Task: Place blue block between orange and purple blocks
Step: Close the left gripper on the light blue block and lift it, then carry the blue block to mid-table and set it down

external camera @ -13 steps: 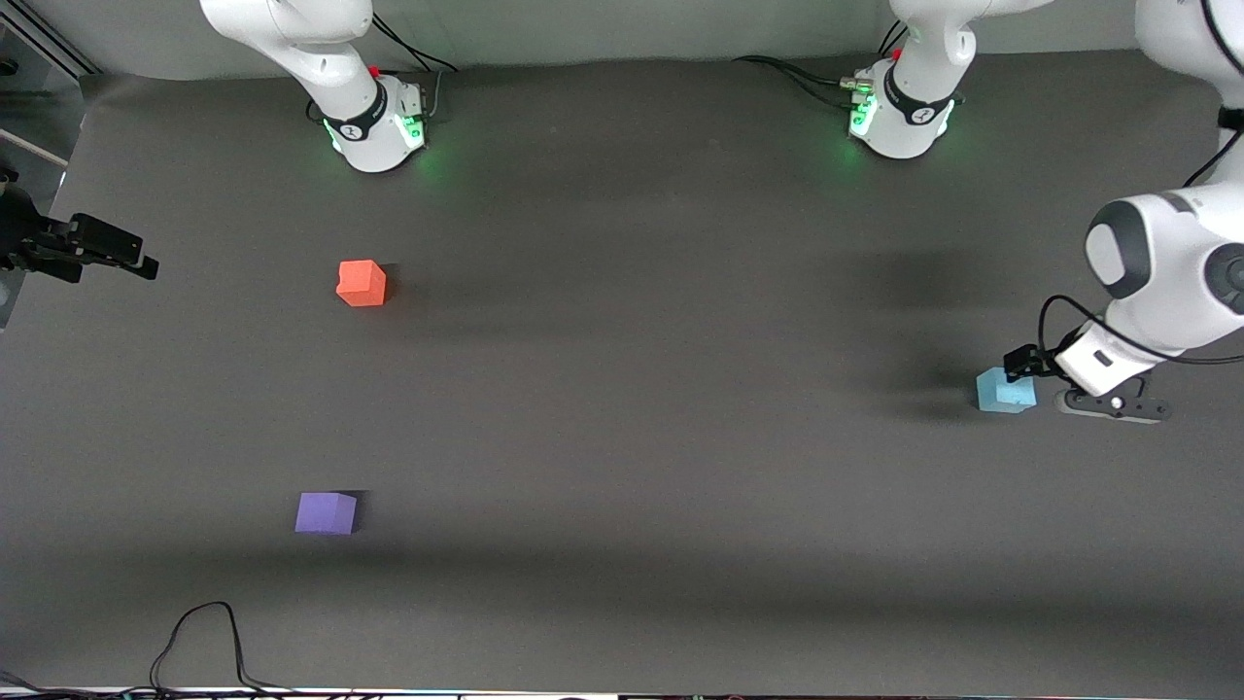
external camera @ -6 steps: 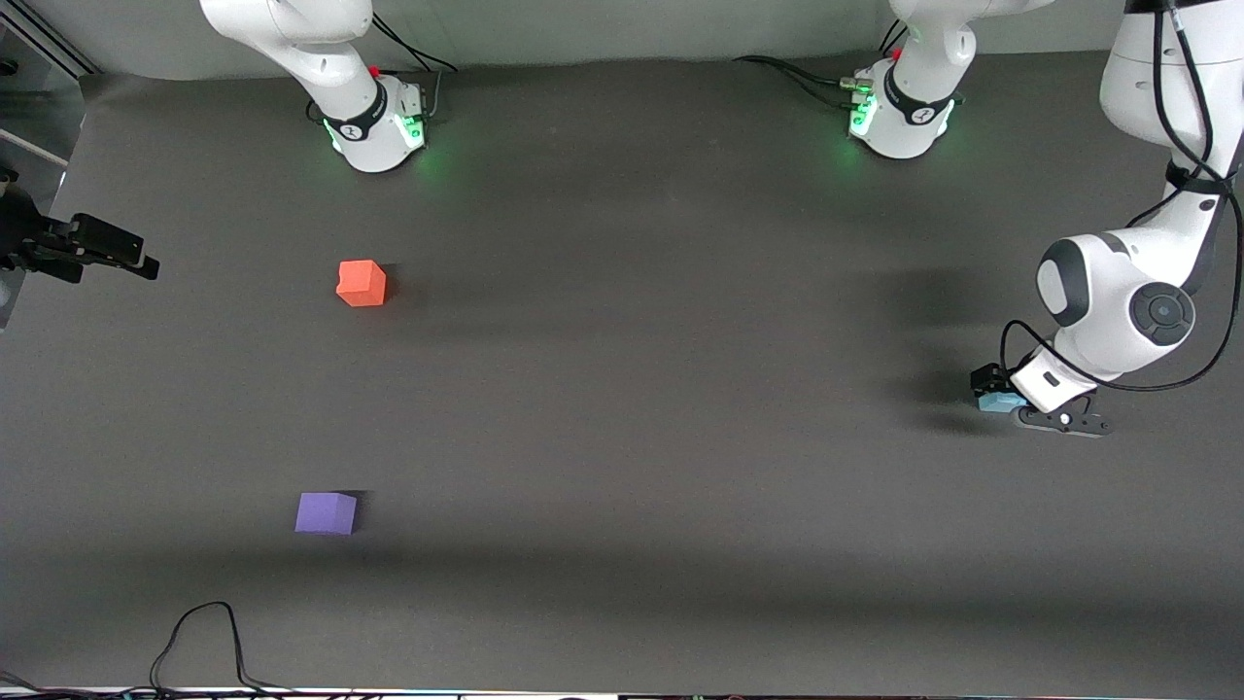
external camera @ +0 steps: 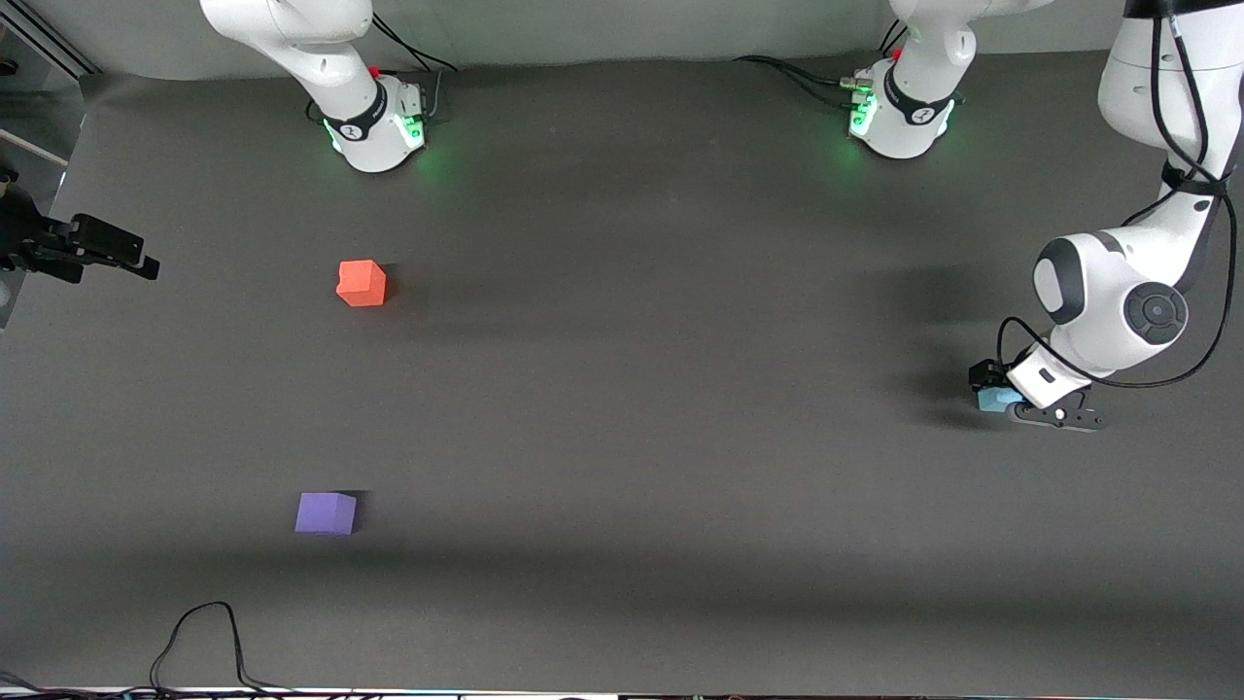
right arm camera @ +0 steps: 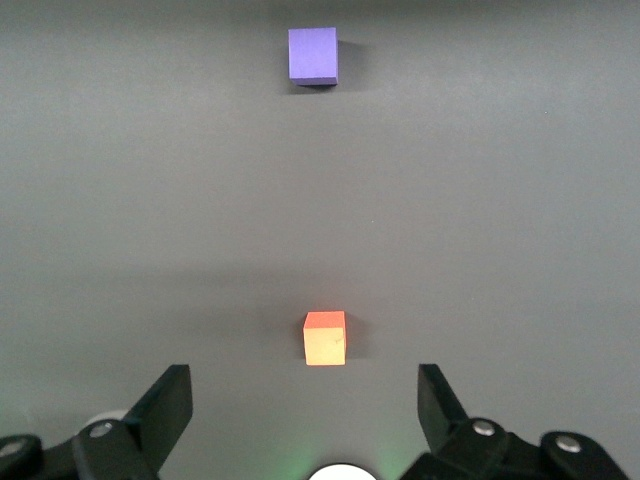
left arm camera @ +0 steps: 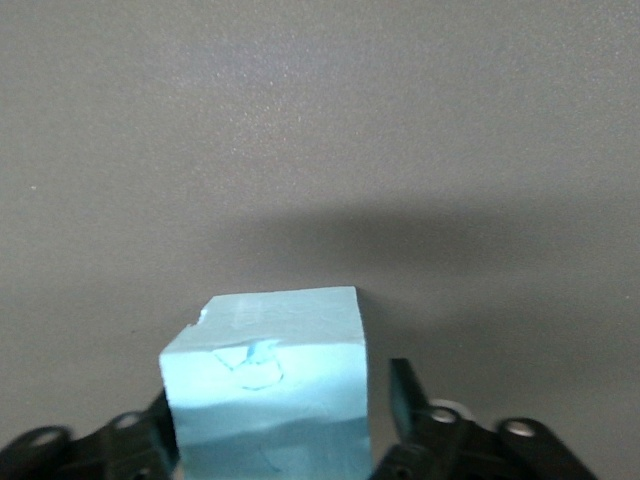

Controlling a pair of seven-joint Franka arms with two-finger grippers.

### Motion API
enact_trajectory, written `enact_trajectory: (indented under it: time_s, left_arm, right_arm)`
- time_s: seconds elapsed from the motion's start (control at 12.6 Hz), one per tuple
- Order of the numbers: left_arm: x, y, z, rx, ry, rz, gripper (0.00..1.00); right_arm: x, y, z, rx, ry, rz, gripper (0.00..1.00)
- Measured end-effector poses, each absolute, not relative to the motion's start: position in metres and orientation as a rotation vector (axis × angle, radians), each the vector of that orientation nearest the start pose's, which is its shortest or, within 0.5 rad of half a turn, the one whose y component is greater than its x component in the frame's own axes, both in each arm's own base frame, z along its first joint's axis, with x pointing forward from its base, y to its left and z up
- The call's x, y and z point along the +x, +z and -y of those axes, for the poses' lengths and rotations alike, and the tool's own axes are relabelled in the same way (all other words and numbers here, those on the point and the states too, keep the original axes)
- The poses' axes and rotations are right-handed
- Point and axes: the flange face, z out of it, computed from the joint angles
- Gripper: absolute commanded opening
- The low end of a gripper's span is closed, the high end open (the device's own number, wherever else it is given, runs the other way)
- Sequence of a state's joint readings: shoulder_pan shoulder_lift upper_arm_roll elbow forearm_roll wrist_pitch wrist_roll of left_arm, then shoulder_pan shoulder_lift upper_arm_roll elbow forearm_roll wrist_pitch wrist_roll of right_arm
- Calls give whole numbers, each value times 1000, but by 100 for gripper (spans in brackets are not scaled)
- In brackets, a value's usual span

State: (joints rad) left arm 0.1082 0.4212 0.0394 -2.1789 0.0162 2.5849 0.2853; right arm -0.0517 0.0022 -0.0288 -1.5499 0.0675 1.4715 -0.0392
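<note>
Progress is early: the left end effector brackets the blue block at the left arm's end of the table, its fingers flanking the block, contact unconfirmed. Transfer between the orange block and purple block remains. All three are matte cubes; the blue one shows a chipped corner. The right end effector waits spread above the orange block.

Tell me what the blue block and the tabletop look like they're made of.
Blue block, between the left gripper's fingers: probably soft foam, matte, with a chipped corner and dented face. Tabletop: likely dark grey cloth or mat, dull and finely grainy, no glare.
</note>
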Motion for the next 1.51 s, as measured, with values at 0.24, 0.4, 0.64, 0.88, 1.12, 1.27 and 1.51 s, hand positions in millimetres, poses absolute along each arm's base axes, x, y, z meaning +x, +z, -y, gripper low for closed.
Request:
enact_trajectory:
  time_s: [0.24, 0.4, 0.64, 0.88, 1.12, 1.27, 1.51]
  left_arm:
    - [556, 197, -84, -3109, 17, -238, 34]
    - [567, 213, -87, -3110, 33, -233, 34]
    - [607, 316, -87, -3128, 207, -234, 34]
    - [625, 436, -44, -3133, 278, -170, 34]
    - [625, 471, 90, -3115, 261, -1, 34]
    - [607, 473, 200, -3110, 243, 121, 34]
    - [569, 458, 339, -3140, 156, 239, 34]
  right_arm:
    - [545, 621, 37, -3066, 133, -64, 100]
    - [547, 615, 36, -3064, 157, -91, 100]
    - [545, 614, 37, -3062, 178, -88, 100]
    - [540, 611, 40, -3055, 242, -83, 100]
    - [539, 618, 49, -3053, 226, -129, 100]
    - [538, 622, 48, -3042, 226, -273, 100]
    - [535, 623, 43, -3042, 257, -179, 100]
